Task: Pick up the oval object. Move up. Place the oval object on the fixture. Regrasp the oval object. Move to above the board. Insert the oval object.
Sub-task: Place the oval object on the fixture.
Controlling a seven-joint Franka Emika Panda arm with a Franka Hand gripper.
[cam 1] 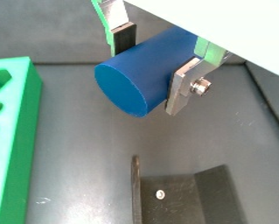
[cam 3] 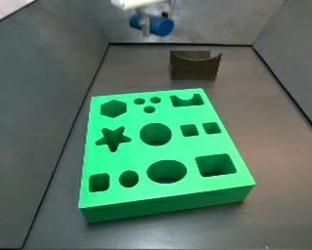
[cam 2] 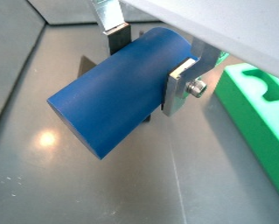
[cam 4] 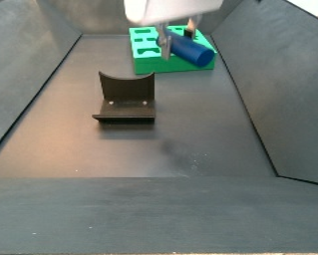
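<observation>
Gripping the oval object (cam 1: 142, 77) firmly, the hand (cam 1: 153, 63) hangs well clear of the floor, its two silver fingers (cam 1: 184, 87) clamped on the peg's curved sides. So the pick-up looks done and the lift looks done or close to it, judging by the open air under the peg in both wrist views. Everything after that is left: the peg is not on the fixture (cam 1: 177, 194), no regrasp, no trip over the board (cam 3: 158, 151), no insertion.

Below the hand and a little off to one side sits the fixture, dark, with an upright back and a base plate on the floor; in a side view its curved notch (cam 3: 194, 56) shows empty. The green board lies just beside the hand's line of travel, an edge of it (cam 2: 256, 112) showing beyond the fingers, its cut-outs all unfilled as far as I can see.

Now the peg itself: a smooth, matt blue short cylinder, plain flat end face (cam 1: 128, 87) turned toward the camera, no marks on it. It lies crosswise between the fingers, sticking out far past them on one side (cam 2: 112, 92), so most of its length hangs free. In a side view it shows as a blue stub (cam 4: 192, 52) under the hand, tilted rather than level. That overhang is, I'd guess, why a regrasp on the fixture is planned.
</observation>
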